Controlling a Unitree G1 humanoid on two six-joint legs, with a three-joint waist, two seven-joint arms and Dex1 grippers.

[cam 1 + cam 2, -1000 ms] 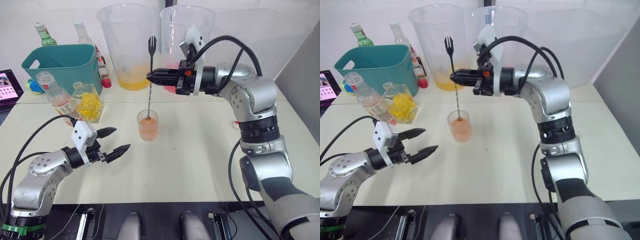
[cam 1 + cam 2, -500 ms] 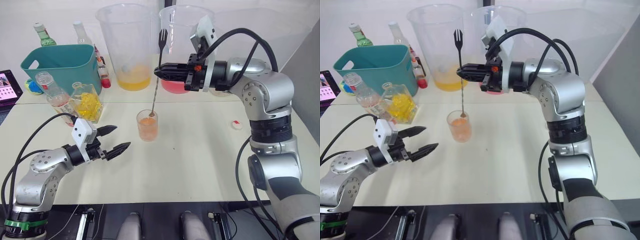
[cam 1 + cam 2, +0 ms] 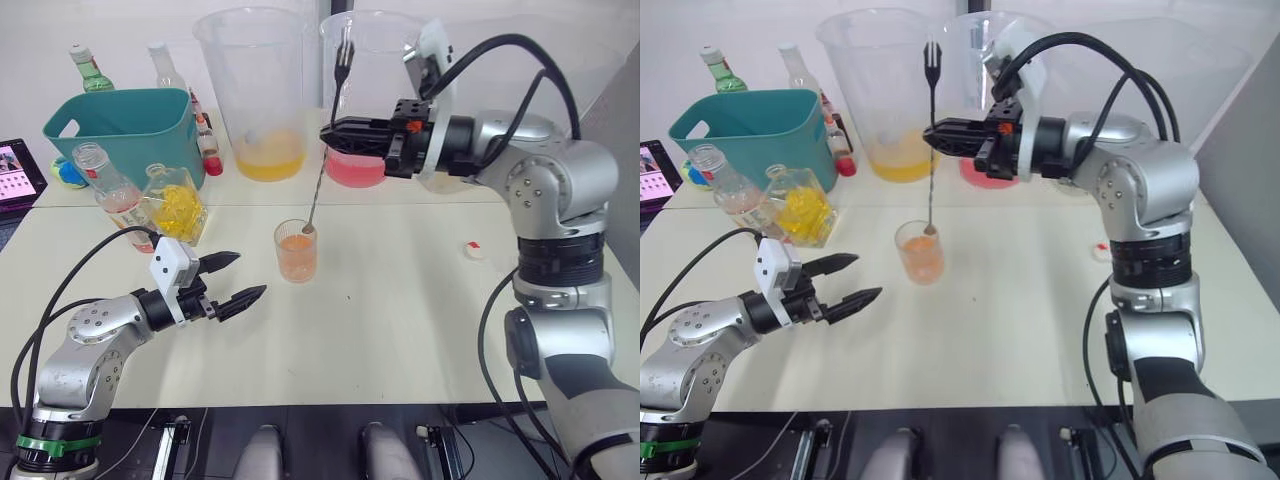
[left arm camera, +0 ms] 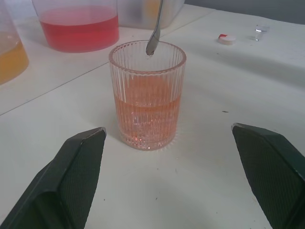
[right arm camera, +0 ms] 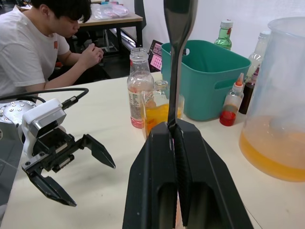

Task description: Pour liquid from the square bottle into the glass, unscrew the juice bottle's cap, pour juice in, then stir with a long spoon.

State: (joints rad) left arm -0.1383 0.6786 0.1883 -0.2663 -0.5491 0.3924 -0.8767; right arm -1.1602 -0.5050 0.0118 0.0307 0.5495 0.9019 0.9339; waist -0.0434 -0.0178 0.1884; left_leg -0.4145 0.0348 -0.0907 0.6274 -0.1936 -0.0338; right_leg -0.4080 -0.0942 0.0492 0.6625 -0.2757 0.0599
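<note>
Cream table [image 3: 420, 300], one glass [image 3: 296, 250], right jaws [image 3: 327, 134] clamping one long spoon [image 3: 322, 180] (left jaws [image 3: 245, 278] spread, empty)

A pale cream table [image 3: 400, 330] spreads under the left pincer [image 3: 250, 274] and the right pincer [image 3: 325, 133] – matte and evenly lit, with soft shadows. A thin seam [image 3: 420, 204] crosses the top, below the right pincer and beyond the left one. Well behind the right pincer stands a plain white wall [image 3: 120, 30]; a grey panel [image 3: 610, 120] rises far out on its arm's side. Short of the left pincer, past the table's near edge, the floor [image 3: 310, 440] is dark. In the right wrist view, far beyond the left pincer, a person [image 5: 38, 52] in a white T-shirt sits at a wooden desk [image 5: 121, 19] – more white wall [image 5: 248, 12] stands beside it.
</note>
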